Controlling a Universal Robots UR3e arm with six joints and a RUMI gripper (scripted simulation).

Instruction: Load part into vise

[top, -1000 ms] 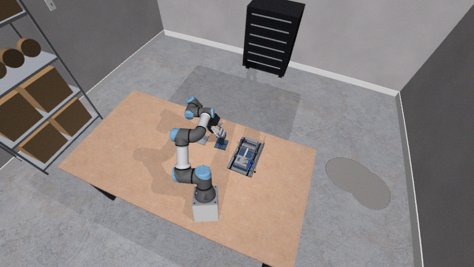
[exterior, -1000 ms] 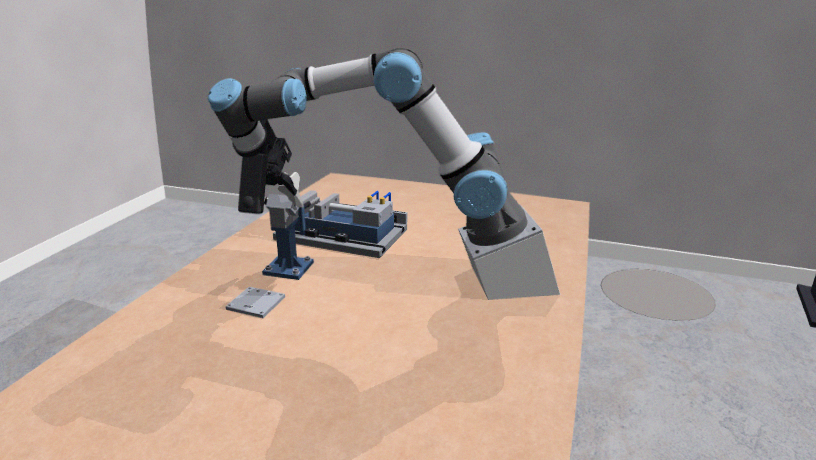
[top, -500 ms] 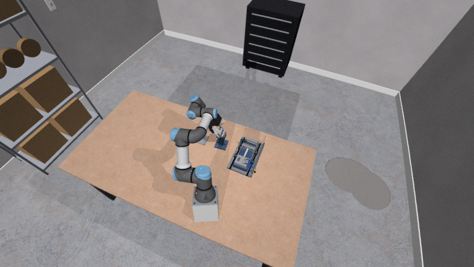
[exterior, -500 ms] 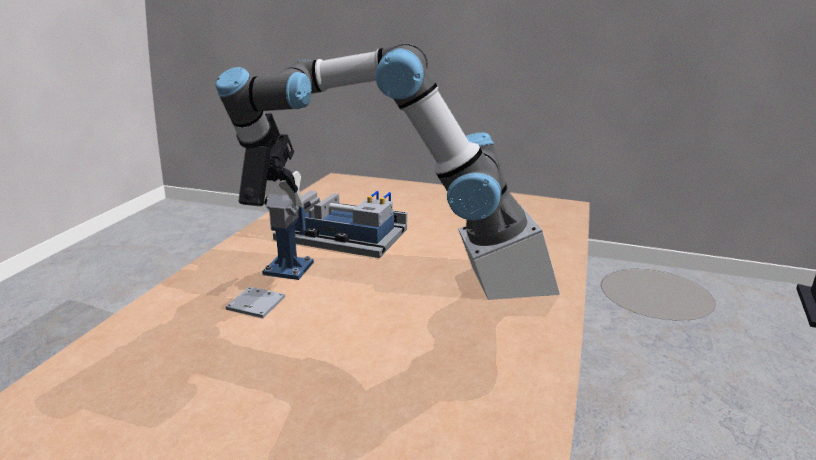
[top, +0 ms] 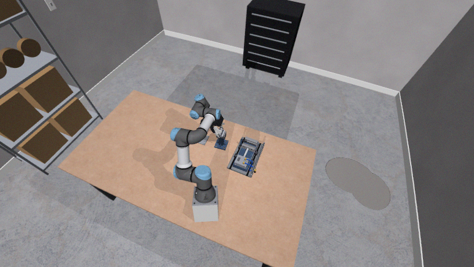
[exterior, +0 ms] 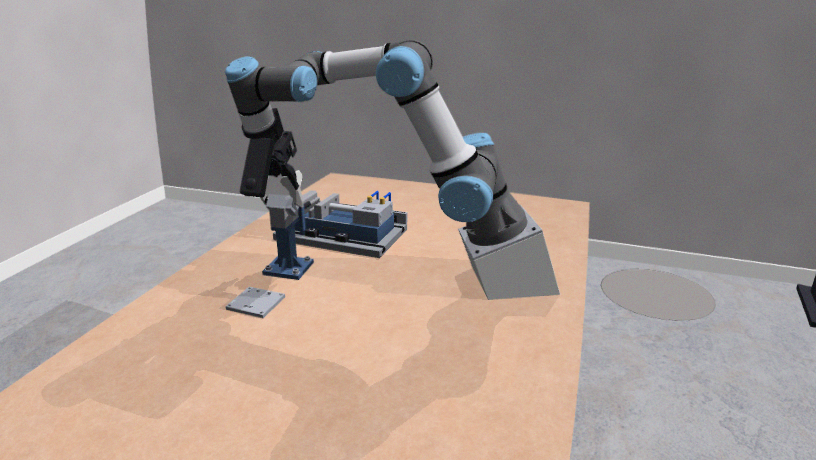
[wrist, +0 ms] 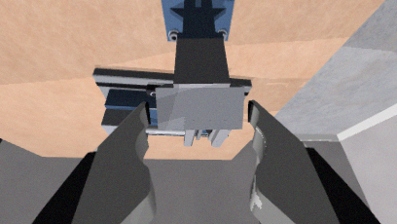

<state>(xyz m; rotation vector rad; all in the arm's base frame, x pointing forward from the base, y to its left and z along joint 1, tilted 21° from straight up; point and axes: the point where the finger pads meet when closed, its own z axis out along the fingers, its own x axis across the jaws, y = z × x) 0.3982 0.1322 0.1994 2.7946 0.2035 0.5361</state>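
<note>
Wrist view: the gripper has its fingers apart. The block, at frame center atop the blue stand, points its long axis left-right (slot unclear). The vise lies beyond.

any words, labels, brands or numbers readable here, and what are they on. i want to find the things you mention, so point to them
No text can be read in any view.
Air cylinder (top: 241, 161) (exterior: 372, 211): a small dark mark on it, too small to read.
Infeed plate (top: 204, 140) (exterior: 255, 301): a tiny dark mark, too small to tell if it is lettering.
</note>
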